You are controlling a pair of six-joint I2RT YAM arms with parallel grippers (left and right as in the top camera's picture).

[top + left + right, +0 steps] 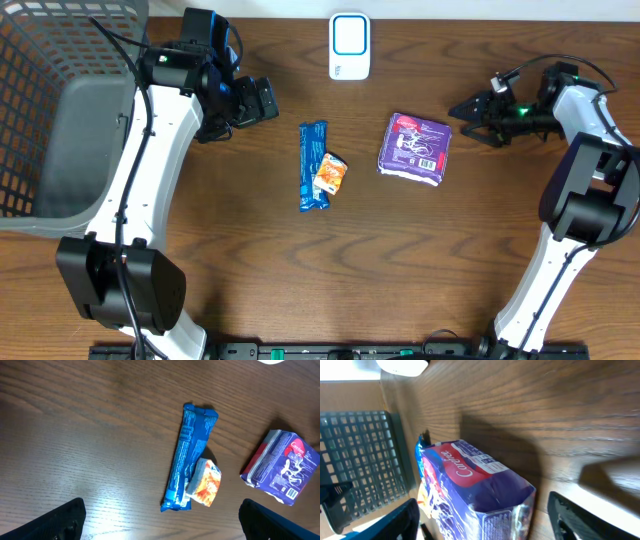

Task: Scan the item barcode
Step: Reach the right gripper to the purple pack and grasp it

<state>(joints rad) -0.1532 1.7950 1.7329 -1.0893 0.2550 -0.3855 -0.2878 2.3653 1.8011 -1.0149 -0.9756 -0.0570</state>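
Dark wood-grain bench (470, 250) carries everything in play. Right of its centre lies the purple packet (414, 147), flat with its printed face up. A white label (290, 491) near one edge looks like the barcode, though it is too small to be sure.

The right hand (462, 117) sits just beside the packet's right edge, not touching it, spread wide and gripping nothing. In the right wrist view the packet's end lies ahead between the two fingers (400, 520).

The step in hand appears to be the grasp. To do it well, the hand should come in far enough that both fingers straddle the packet's end, then close on the side walls and leave the white label uncovered. The packet looks soft, so a firm hold should do; a crushing one would crease the print.

A hard push could slide the packet toward the blue bar wrapper (313, 165) and the orange sachet (331, 172) touching it, which lie nearby on the left.

Once lifted, the label should be turned to face the white scanner (349, 46), which stands at the far edge, well apart.

The left hand (258, 103), fully spread and empty, hovers near the grey basket (50, 60).
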